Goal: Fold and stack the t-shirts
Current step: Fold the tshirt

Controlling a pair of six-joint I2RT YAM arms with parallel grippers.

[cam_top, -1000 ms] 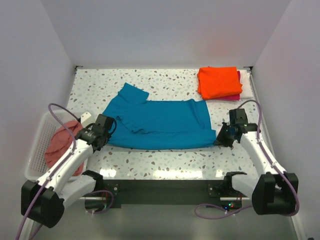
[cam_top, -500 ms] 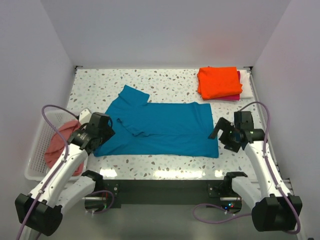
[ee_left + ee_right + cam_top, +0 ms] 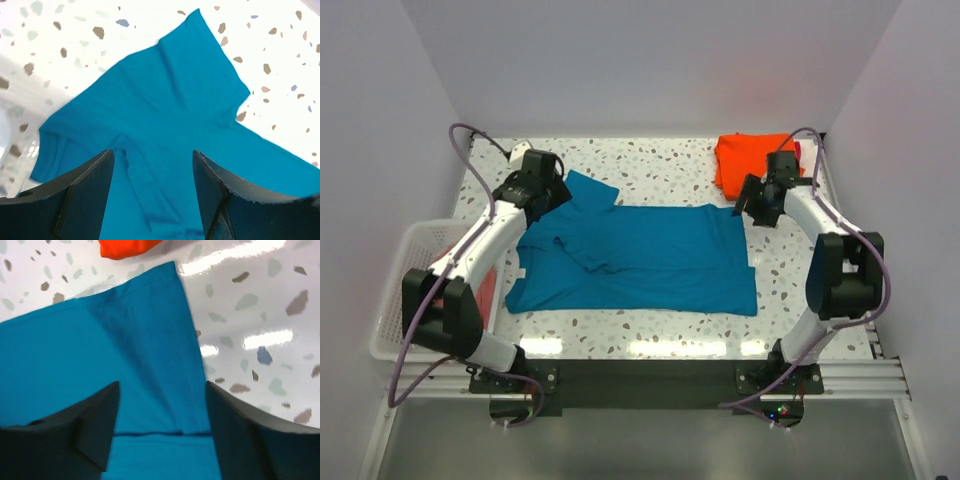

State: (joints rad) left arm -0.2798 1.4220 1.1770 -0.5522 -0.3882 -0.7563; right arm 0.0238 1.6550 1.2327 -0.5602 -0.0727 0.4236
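Observation:
A teal-blue t-shirt lies spread flat across the middle of the table, one sleeve pointing to the far left. My left gripper hovers over that sleeve and shoulder, open, with only cloth beneath its fingers. My right gripper hangs open above the shirt's far right corner, gripping nothing. A folded bright orange t-shirt sits at the far right, partly hidden by the right arm; its edge shows in the right wrist view. A salmon-pink t-shirt lies in the basket.
A white lattice basket stands off the table's left edge, under the left arm. The speckled tabletop shows behind the teal shirt and along the front edge. White walls close in the back and both sides.
Both grippers opened and let go of the teal shirt's near edge, which now lies flat toward the front. Both arms swung to the shirt's far corners.

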